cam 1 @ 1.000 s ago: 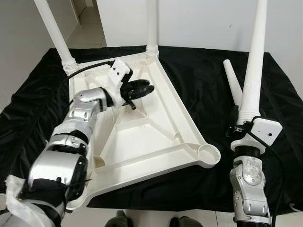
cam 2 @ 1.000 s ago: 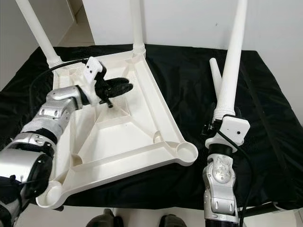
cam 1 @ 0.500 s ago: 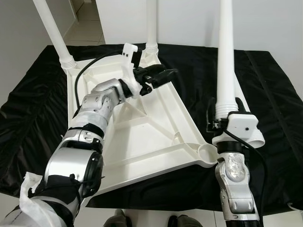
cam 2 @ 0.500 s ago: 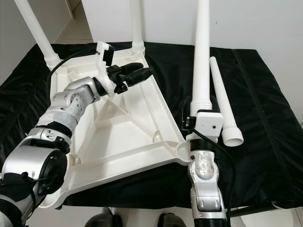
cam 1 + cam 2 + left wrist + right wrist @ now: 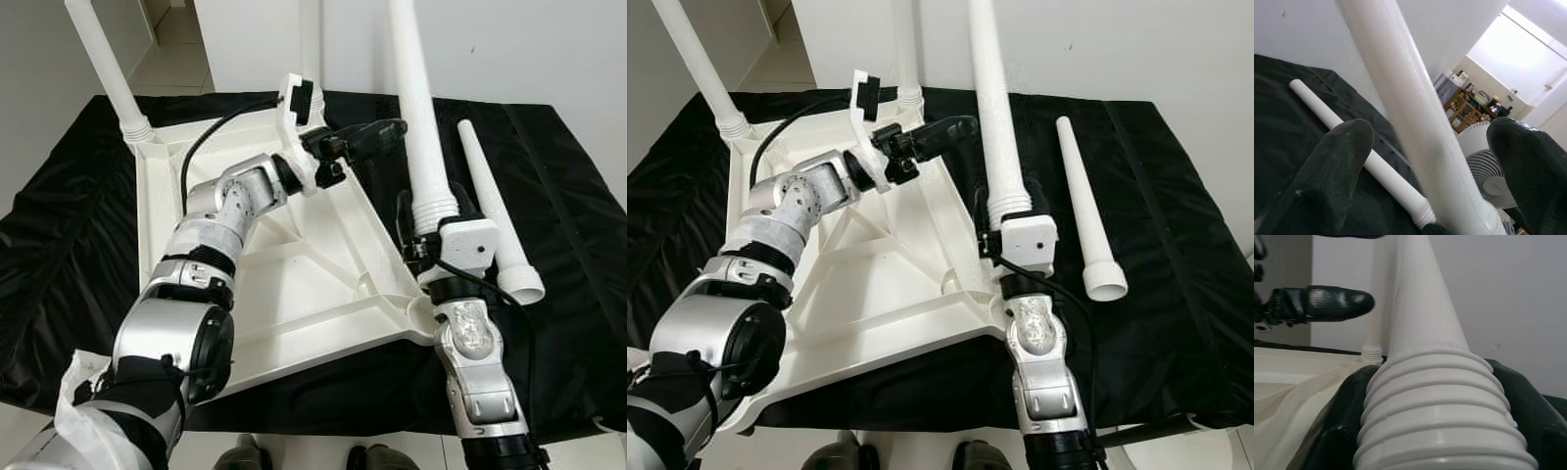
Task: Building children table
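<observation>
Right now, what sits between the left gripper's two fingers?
Nothing yet: the upright table leg held by the right gripper stands just beyond the left gripper's fingertips, untouched, per the left wrist view.

Tabletop point(image 5: 294, 284) and legs point(image 5: 416, 117): smooth, slightly glossy white plastic, leg ends ribbed. Cover cloth point(image 5: 568, 176): black, faintly shiny fabric. Arms point(image 5: 470, 343): brushed silver metal.

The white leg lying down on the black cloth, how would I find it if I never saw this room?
Find the black cloth with the big white upside-down tabletop on it. Look to the robot's right of the right gripper, which grips a leg upright. The loose leg lies flat on the cloth, alone; every other leg stands up.
</observation>
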Available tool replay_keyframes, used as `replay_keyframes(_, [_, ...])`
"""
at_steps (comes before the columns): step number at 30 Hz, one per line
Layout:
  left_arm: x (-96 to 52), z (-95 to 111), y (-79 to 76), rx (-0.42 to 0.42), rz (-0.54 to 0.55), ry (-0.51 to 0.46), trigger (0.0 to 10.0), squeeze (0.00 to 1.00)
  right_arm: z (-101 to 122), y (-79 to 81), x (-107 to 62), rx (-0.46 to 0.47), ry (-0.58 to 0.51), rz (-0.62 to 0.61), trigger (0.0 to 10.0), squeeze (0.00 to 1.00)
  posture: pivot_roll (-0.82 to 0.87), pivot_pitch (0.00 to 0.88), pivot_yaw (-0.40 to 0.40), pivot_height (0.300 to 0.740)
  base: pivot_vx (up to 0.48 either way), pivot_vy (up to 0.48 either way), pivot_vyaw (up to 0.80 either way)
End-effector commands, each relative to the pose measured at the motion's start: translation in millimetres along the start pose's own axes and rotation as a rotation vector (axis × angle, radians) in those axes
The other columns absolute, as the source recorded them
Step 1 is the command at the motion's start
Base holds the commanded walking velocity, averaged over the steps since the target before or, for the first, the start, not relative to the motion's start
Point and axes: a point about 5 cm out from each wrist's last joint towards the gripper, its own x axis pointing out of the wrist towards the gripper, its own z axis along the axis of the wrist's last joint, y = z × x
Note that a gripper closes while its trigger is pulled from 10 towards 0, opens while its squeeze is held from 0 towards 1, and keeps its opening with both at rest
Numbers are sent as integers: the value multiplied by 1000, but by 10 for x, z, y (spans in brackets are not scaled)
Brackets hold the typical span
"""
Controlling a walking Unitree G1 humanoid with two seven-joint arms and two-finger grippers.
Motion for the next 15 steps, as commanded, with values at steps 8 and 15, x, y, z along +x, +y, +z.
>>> replay_keyframes(8, [114,-27,-43,-22,22,59,10000,0,10,186,67,-2,-34,147,10000,0,-59,0,48,740,0,0,0])
replay_keyframes(15, [181,85,-31,-26,70,61,10000,0,-52,254,-29,-14,-11,222,10000,0,-59,0,52,740,0,0,0])
